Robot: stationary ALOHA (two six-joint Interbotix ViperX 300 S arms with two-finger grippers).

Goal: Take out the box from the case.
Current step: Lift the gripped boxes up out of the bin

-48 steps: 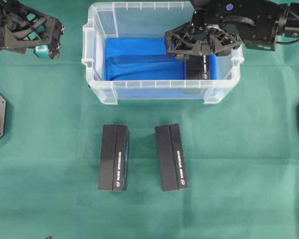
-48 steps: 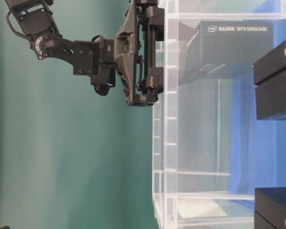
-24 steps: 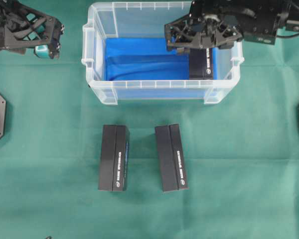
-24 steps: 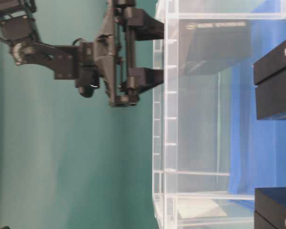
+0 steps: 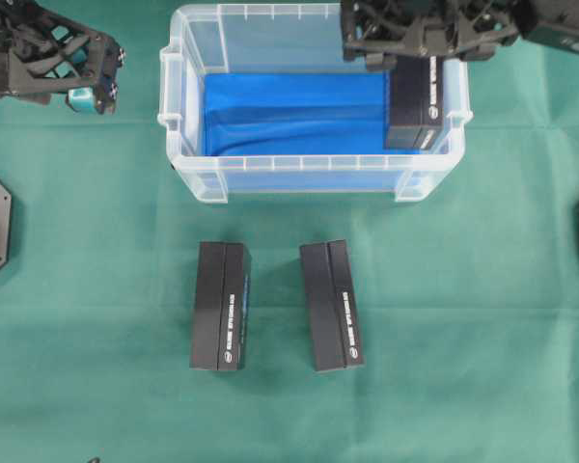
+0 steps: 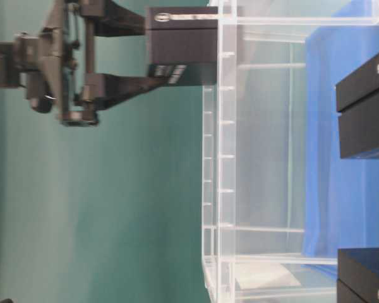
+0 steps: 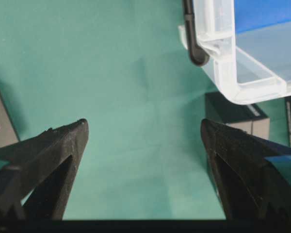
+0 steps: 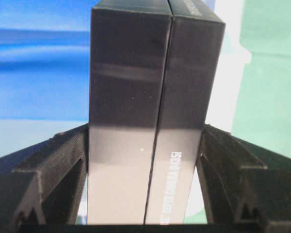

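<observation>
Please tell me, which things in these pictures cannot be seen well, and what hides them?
- Right gripper: overhead, top edge crops it.
- Held box: table-level, its print is blurred.
- Case: left wrist view, only one corner in frame.
- Box on the cloth: left wrist view, the case covers part.

clear glossy plastic case (image 5: 188, 116), matt box (image 8: 153, 116)

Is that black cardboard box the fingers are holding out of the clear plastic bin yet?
Partly out. The black cardboard box sticks past the clear plastic bin's rim, its far end inside.
</observation>
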